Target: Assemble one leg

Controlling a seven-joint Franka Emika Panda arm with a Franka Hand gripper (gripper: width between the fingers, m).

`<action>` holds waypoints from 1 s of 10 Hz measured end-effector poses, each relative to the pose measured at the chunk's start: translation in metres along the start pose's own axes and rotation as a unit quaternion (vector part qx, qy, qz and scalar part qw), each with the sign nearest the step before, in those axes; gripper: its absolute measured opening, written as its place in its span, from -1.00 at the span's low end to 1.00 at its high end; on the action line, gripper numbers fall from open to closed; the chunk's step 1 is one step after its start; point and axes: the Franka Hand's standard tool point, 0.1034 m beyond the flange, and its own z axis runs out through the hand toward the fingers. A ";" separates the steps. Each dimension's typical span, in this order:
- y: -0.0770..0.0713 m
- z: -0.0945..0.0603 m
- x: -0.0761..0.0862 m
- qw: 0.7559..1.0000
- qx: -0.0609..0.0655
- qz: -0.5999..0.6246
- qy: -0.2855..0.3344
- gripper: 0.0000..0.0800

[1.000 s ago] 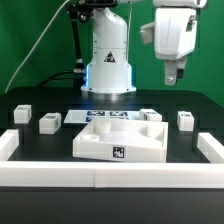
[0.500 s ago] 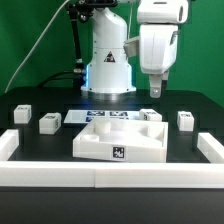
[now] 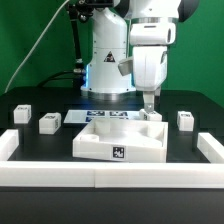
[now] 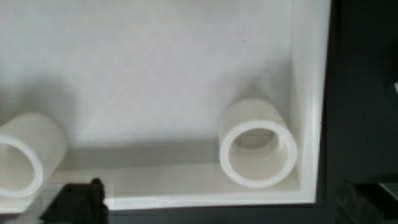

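Note:
Small white legs with tag markers stand on the black table: two at the exterior view's left [image 3: 22, 113] [image 3: 48, 123], one at the right [image 3: 184, 121], and one [image 3: 155, 117] behind the large white square part [image 3: 120, 142]. My gripper [image 3: 148, 108] hangs low over that part's far right corner, just beside the leg behind it. In the wrist view my gripper [image 4: 222, 200] is open and empty, with one dark fingertip [image 4: 75, 198] showing and the other at the frame's edge. Below it lie the square part's recessed floor [image 4: 160, 70] and a round socket [image 4: 258, 142].
The marker board [image 3: 100, 117] lies behind the square part. A white rail [image 3: 100, 177] runs along the table's front, with side rails running back at both ends. The robot's base [image 3: 108, 60] stands at the back. A second round socket [image 4: 22, 155] shows in the wrist view.
My gripper has moved from high at the exterior view's right down and leftward to just above the square part's far right corner. The parts have not moved.

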 end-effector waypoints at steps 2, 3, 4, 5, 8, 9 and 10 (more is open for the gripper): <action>-0.008 0.019 -0.014 1.000 0.003 0.005 0.004 0.63; -0.011 0.028 -0.019 1.000 0.008 0.009 0.004 0.63; -0.013 0.033 -0.022 1.000 0.014 0.013 0.003 0.63; -0.017 0.039 -0.027 1.000 0.020 0.017 0.001 0.63; -0.025 0.049 -0.033 0.999 0.032 0.022 -0.002 0.63; -0.025 0.049 -0.033 0.999 0.032 0.022 -0.002 0.63; -0.025 0.049 -0.033 0.999 0.032 0.022 -0.002 0.37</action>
